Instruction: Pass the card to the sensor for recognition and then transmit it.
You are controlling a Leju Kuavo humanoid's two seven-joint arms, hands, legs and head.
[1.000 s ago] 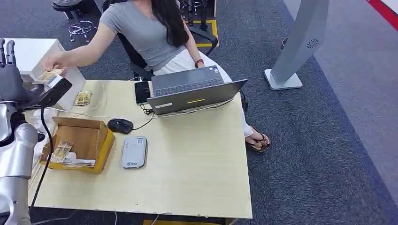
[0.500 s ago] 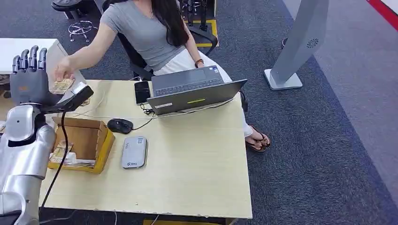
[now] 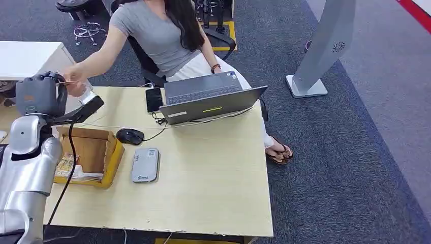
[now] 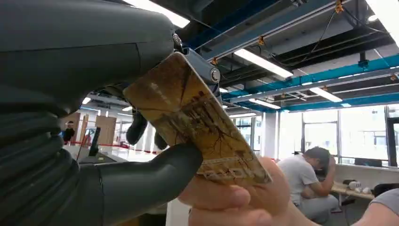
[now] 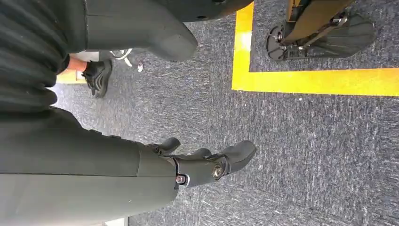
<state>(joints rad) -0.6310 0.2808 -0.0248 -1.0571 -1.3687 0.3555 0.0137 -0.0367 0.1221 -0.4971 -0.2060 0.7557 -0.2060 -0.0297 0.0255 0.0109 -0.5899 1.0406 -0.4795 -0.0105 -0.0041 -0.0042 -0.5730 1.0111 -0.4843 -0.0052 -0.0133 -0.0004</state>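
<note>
It is an open-plan office. A laptop (image 3: 211,99) and mouse (image 3: 130,135) sit on a wooden desk (image 3: 213,178). Grey carpet (image 3: 345,168) covers the floor, and strip lights (image 4: 263,63) hang overhead.

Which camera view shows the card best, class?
The left wrist view: the card is large there, between the left hand and a person's hand. The head view gives a thin edge; the right wrist view faces carpet.

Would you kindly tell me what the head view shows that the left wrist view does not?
Only the head view shows the table, laptop, mouse, cardboard box and grey card reader. Only the left wrist view shows the card's printed face, with the left hand's thumb under it. Both show the left hand and a person's hand at the card.
</note>
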